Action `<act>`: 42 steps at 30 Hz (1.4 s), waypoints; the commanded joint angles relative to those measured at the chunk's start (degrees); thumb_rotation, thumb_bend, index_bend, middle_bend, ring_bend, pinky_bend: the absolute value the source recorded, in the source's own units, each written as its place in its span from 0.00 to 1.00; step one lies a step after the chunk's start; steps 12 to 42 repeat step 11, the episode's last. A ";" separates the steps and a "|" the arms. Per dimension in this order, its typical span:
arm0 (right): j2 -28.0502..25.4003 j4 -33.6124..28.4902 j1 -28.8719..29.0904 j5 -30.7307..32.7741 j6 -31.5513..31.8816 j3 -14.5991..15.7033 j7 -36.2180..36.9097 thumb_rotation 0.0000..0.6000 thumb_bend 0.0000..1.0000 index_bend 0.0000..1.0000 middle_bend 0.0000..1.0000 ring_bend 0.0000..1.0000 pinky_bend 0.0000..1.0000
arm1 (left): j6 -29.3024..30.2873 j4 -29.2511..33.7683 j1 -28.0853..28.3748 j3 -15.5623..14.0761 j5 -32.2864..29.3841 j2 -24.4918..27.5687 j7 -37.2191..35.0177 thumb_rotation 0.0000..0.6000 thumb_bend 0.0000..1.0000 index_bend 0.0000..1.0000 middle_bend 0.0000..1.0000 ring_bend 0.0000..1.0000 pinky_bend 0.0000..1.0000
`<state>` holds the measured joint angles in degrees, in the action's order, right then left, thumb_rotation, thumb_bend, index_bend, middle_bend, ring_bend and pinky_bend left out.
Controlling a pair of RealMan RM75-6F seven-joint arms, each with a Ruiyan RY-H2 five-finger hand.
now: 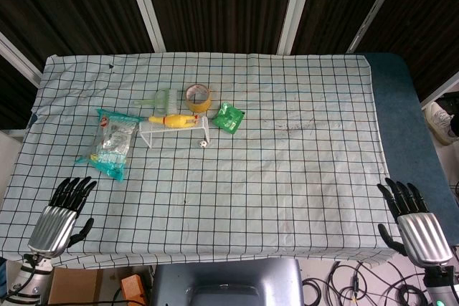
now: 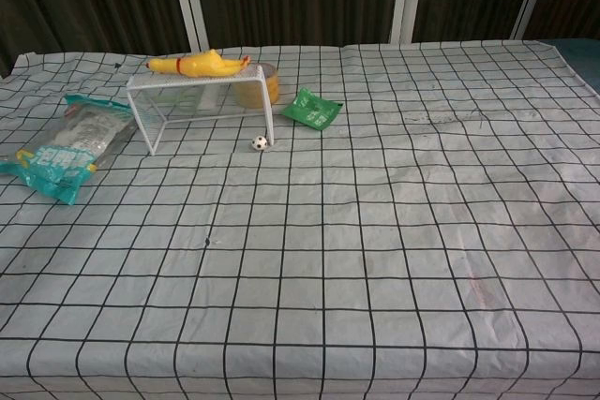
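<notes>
A tiny soccer ball [image 1: 203,145] [image 2: 260,142] lies on the checked cloth beside the right post of a small white wire goal [image 1: 174,131] [image 2: 202,106]. A yellow rubber chicken [image 1: 172,120] [image 2: 199,65] lies along the goal's top bar. My left hand [image 1: 59,217] hovers at the table's near left corner, fingers spread, holding nothing. My right hand [image 1: 410,217] hangs off the near right corner, fingers spread and empty. Neither hand shows in the chest view.
A teal snack bag [image 1: 112,142] [image 2: 64,146] lies left of the goal. Behind the goal sit a roll of tape [image 1: 198,97] [image 2: 255,84] and a pale green comb [image 1: 158,98]. A green packet [image 1: 229,117] [image 2: 312,108] lies to the right. The blue table edge [image 1: 401,105] shows at right.
</notes>
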<state>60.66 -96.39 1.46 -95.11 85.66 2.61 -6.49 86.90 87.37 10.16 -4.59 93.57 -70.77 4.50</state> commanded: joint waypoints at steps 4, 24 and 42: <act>0.24 0.06 -0.38 -0.68 0.65 0.32 -0.61 1.00 0.33 0.00 0.00 0.00 0.00 | 1.36 -1.64 -1.17 -1.04 1.42 0.55 -1.17 1.00 0.39 0.00 0.03 0.00 0.00; 0.36 0.38 -0.66 -0.27 0.94 0.15 -0.84 1.00 0.33 0.00 0.00 0.00 0.00 | 1.73 -1.76 -1.29 -1.22 3.63 0.83 -1.68 1.00 0.39 0.00 0.03 0.00 0.00; 0.36 0.38 -0.66 -0.27 0.94 0.15 -0.84 1.00 0.33 0.00 0.00 0.00 0.00 | 1.73 -1.76 -1.29 -1.22 3.63 0.83 -1.68 1.00 0.39 0.00 0.03 0.00 0.00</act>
